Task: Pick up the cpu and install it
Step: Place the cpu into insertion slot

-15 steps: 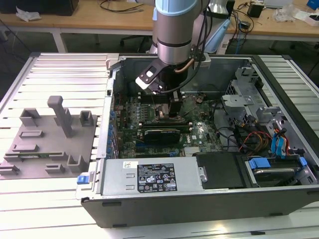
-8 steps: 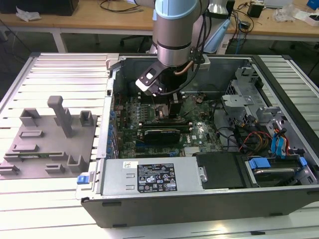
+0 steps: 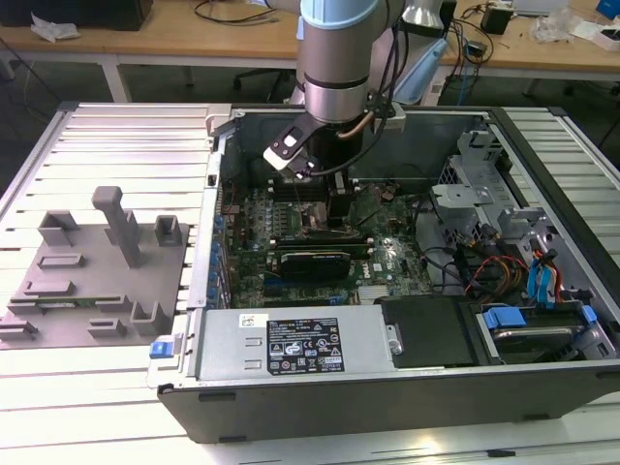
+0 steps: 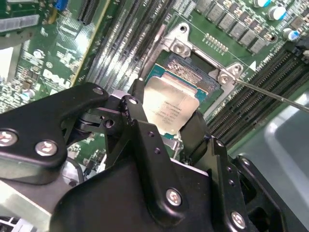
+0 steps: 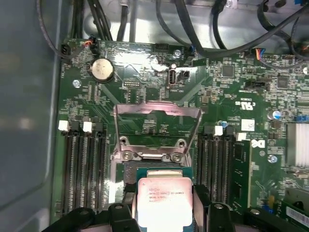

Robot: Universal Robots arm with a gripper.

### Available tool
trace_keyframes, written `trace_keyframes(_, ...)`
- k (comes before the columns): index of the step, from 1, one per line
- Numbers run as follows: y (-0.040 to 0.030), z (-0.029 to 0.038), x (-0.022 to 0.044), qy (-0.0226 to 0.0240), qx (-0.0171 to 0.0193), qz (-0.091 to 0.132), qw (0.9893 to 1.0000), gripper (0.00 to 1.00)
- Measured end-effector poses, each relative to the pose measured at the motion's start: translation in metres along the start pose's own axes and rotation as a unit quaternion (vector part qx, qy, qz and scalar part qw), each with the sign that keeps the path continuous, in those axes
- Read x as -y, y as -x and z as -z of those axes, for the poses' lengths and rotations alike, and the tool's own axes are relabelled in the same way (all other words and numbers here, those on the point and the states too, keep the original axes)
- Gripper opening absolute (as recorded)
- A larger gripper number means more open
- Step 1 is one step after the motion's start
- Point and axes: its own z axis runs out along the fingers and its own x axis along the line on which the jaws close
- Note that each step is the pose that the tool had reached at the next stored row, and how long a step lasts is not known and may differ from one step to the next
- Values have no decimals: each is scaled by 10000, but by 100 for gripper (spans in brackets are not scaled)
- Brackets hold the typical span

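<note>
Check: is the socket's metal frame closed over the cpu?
No, in the first wrist view the metal frame stands flipped open, clear of the cpu.

From here the exterior view looks bright and evenly lit from overhead. The table (image 3: 97,387) glares white along its near edge, while the inside of the case (image 3: 387,399) sits dimmer. In both wrist views the cpu (image 4: 169,108) (image 5: 163,203) lid shines pale. Glare streaks the memory slots (image 4: 126,50) and the socket frame (image 5: 159,109).
</note>
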Motion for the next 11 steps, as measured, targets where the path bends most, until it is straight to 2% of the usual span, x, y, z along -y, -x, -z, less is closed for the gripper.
trace_keyframes(6,-10,-67,5,-1,-7,-14,10000,55)
trace_keyframes(8,-12,-72,11,0,-58,-26,10000,55)
trace_keyframes(11,-16,-79,12,-2,-78,-91,9999,55)
